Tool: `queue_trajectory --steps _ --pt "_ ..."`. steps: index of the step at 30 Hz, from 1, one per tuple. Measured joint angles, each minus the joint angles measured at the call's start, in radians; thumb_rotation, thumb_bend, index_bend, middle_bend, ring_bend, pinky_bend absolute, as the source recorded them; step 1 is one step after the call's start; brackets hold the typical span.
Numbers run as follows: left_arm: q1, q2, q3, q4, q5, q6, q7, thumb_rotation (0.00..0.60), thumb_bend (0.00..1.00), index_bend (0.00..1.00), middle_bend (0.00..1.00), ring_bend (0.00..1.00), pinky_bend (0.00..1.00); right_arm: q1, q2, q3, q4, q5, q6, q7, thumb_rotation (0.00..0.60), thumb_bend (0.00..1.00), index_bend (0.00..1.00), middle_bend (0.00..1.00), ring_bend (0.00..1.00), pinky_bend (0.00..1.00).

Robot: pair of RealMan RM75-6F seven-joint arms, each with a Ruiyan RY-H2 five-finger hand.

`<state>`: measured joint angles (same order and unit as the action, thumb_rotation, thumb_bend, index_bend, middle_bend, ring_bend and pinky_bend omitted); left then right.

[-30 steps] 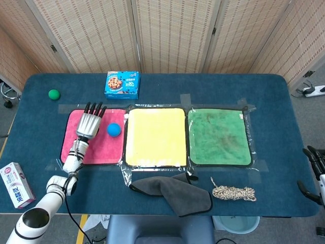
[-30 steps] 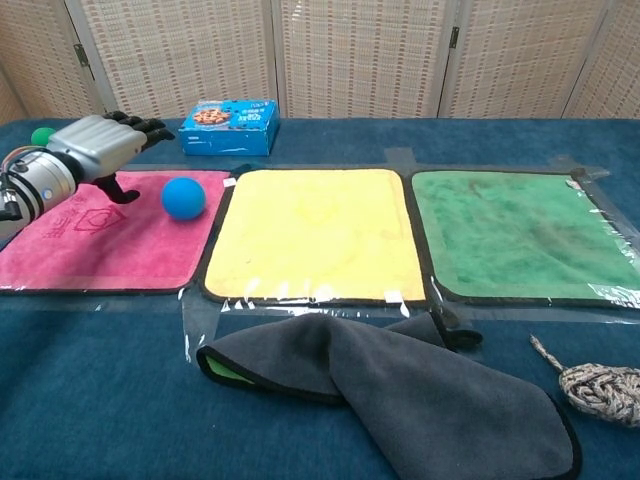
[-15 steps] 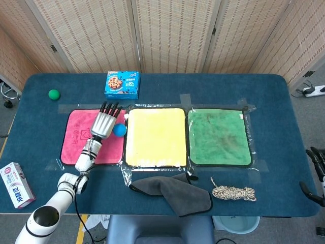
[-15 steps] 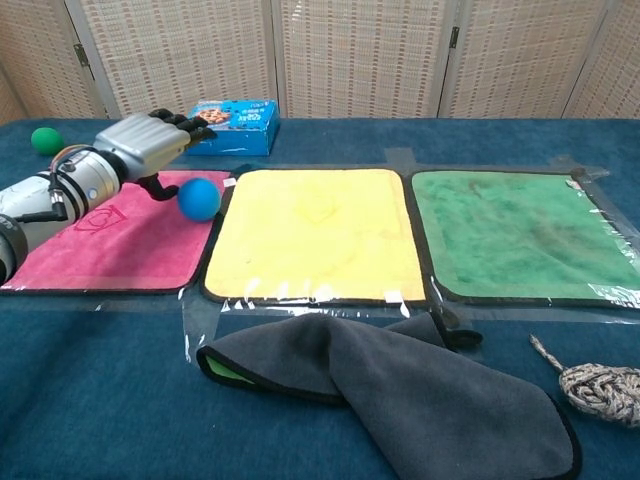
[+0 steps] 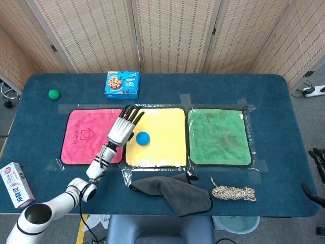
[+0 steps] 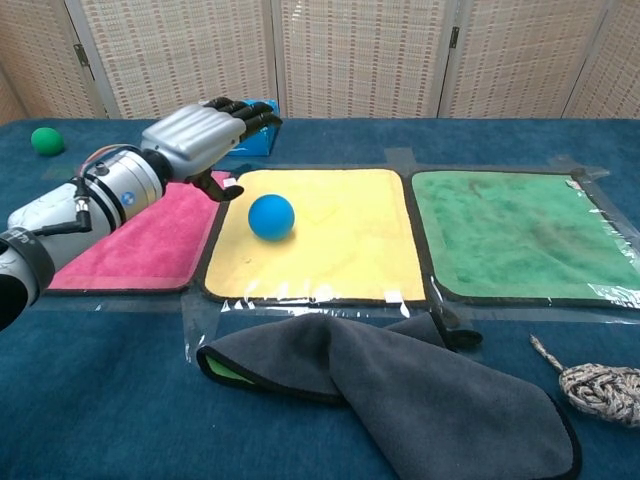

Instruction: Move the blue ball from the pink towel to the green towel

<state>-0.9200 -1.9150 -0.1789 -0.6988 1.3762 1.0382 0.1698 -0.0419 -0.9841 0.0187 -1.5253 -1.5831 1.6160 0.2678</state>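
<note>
The blue ball lies on the left part of the yellow towel, off the pink towel. My left hand hovers just left of the ball over the seam between the pink and yellow towels, fingers stretched out and apart, holding nothing. The green towel lies bare to the right of the yellow one. Only dark fingertips of my right hand peek in at the right edge of the head view.
A blue cookie box stands behind the towels and a green ball sits at the far left. A grey cloth and a coil of rope lie near the front edge. A white carton lies front left.
My left hand swept to the right across the pink towel, and the blue ball rolled ahead of it from the pink towel onto the yellow towel.
</note>
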Motion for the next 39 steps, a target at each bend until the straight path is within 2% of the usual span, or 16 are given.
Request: queue_trajectory --steps 6,18,24,30,39 --pt "0.053 0.062 -0.005 -0.146 -0.057 -0.025 0.105 0.600 0.38 0.00 0.00 0.00 0.00 0.002 -0.006 -0.002 0.016 -0.009 -0.002 0.013 0.600 0.39 0.06 0.07 0.12 0.07" --pt "0.093 0.129 0.054 -0.299 -0.015 -0.038 0.115 0.600 0.38 0.00 0.00 0.00 0.00 0.020 -0.004 -0.009 0.010 -0.037 -0.018 0.000 0.600 0.39 0.06 0.07 0.12 0.07" --pt "0.109 0.162 0.037 -0.354 -0.027 -0.012 0.137 0.600 0.38 0.00 0.00 0.00 0.00 0.046 0.007 -0.019 -0.005 -0.079 -0.045 -0.031 0.600 0.38 0.06 0.07 0.12 0.07" --pt "0.152 0.240 -0.004 -0.441 -0.089 0.017 0.132 0.600 0.38 0.00 0.00 0.00 0.00 0.121 0.032 -0.024 -0.044 -0.150 -0.117 -0.080 0.600 0.39 0.06 0.07 0.12 0.07" --pt "0.241 0.391 -0.036 -0.593 -0.162 0.075 0.125 0.600 0.38 0.00 0.00 0.00 0.00 0.317 0.058 -0.003 -0.122 -0.254 -0.310 -0.143 0.600 0.39 0.07 0.08 0.13 0.07"
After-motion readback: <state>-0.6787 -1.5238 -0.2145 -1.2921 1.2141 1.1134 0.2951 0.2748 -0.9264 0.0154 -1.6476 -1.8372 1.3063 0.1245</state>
